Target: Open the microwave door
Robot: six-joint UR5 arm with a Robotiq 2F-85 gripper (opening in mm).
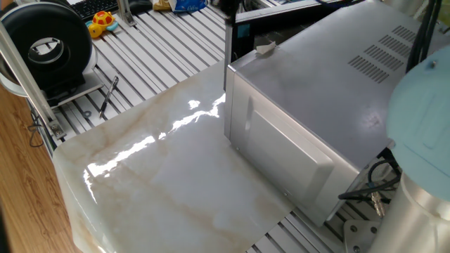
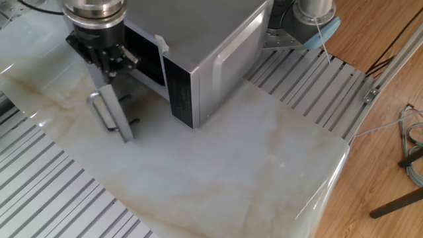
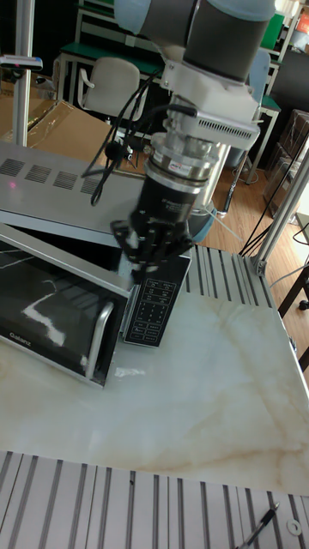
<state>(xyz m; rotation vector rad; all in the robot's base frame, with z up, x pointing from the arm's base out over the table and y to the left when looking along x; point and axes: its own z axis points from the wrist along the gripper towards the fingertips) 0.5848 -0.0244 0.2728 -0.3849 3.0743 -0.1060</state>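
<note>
The microwave (image 2: 205,39) is a big silver box on the marble slab; its vent slots (image 1: 390,46) show on top. The microwave door (image 2: 119,116) stands swung out from the box, handle (image 2: 99,112) facing away. In the tall fixed view the door's (image 3: 43,313) dark glassy face and the keypad (image 3: 154,313) show. My gripper (image 3: 144,266) hangs at the door's free top corner, between door and keypad, also seen as the gripper (image 2: 104,56) from above. Its fingertips are masked, so their spacing is unclear. Only the door's thin edge (image 1: 227,42) shows in one fixed view.
The marble slab (image 1: 162,190) lies on a slotted aluminium table (image 2: 59,192). A black round drum (image 1: 46,42), a yellow toy (image 1: 102,21) and a dark pen-like tool (image 1: 109,95) sit at the back left. The arm's base (image 2: 310,16) stands behind the box. Cables (image 2: 413,145) lie on the wooden floor.
</note>
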